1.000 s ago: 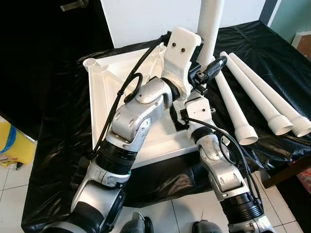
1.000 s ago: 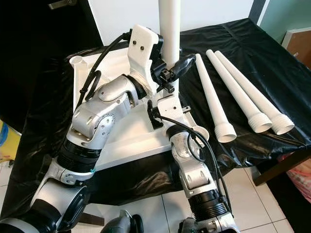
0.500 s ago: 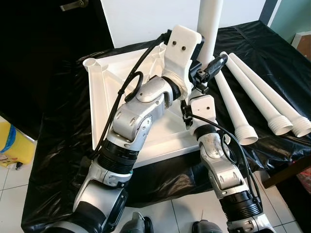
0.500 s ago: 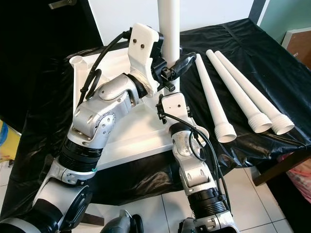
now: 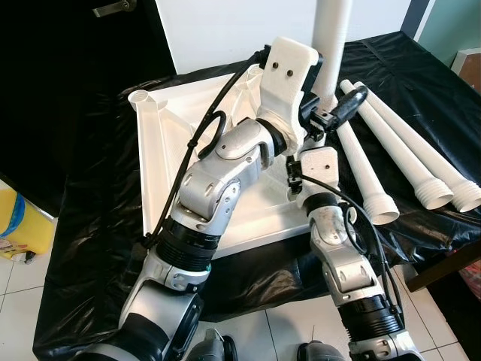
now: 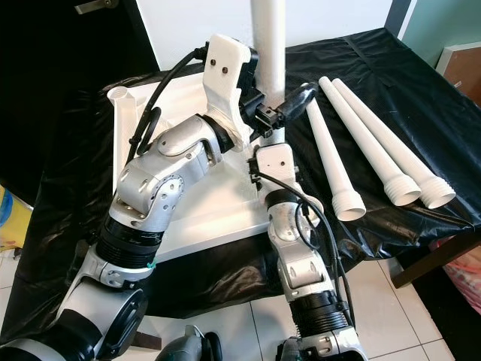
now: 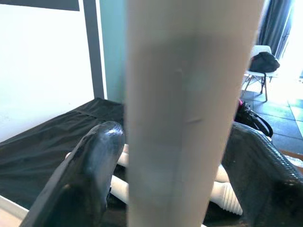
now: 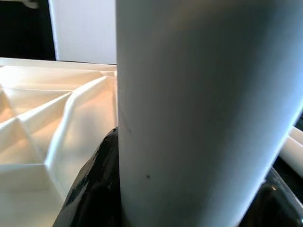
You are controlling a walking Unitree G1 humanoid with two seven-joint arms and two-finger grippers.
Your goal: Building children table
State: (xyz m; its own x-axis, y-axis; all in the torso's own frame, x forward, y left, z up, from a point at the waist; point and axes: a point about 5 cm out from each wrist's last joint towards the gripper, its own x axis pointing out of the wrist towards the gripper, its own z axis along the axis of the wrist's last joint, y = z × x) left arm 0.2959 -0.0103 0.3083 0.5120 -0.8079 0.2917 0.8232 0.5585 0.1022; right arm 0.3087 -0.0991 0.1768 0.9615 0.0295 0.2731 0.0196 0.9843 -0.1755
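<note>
Both grippers, left gripper (image 5: 331, 113) above right gripper (image 5: 319, 147), clasp the upright white table leg (image 5: 332, 37) at the upturned tabletop's (image 5: 150, 173) 3 o'clock corner; uneven twisting may cross-thread or tilt it. Three spare legs (image 5: 391, 143) lie at 3 o'clock.

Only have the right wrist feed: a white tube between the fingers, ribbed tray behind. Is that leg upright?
Observer: Yes, the leg stands upright over the near right corner of the upside-down tabletop. Its foot is hidden behind the arms.
Operator: Is the right gripper alone on it?
Observer: No. The right gripper grips low, and the left gripper is clamped on the leg just above it.
Operator: Any legs left?
Observer: Three spare legs lie side by side on the black sheet, to the right of the tabletop.
</note>
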